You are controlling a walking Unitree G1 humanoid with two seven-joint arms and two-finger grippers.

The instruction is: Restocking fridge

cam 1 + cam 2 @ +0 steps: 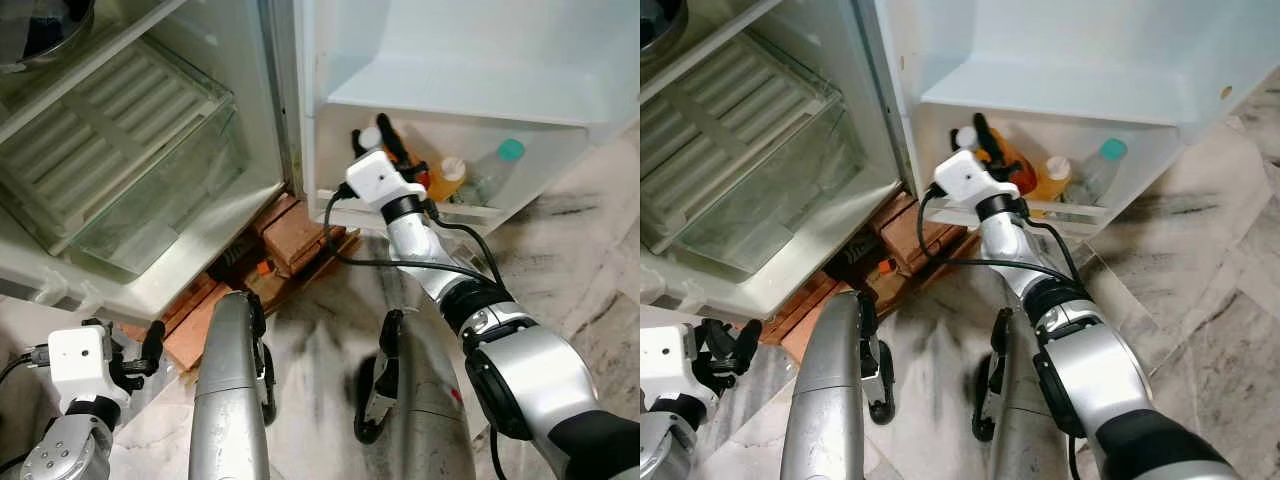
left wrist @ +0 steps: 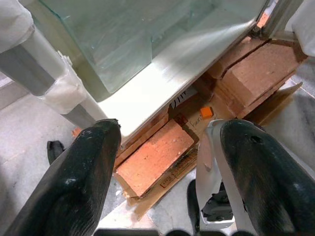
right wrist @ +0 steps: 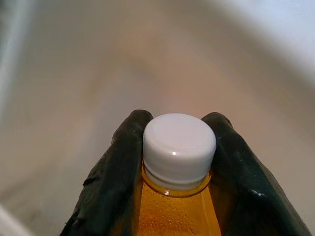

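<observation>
My right gripper (image 3: 179, 162) clamps the orange bottle (image 3: 177, 211) by its neck; I lower it upright into the door shelf (image 1: 480, 208); left gripper (image 2: 167, 172) idles wide.

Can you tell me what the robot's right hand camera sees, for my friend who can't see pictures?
The right gripper has its two black fingers squeezed on the neck of a bottle of orange drink, just under its white cap. Everything behind it is a pale blur, too fuzzy to make out.
</observation>
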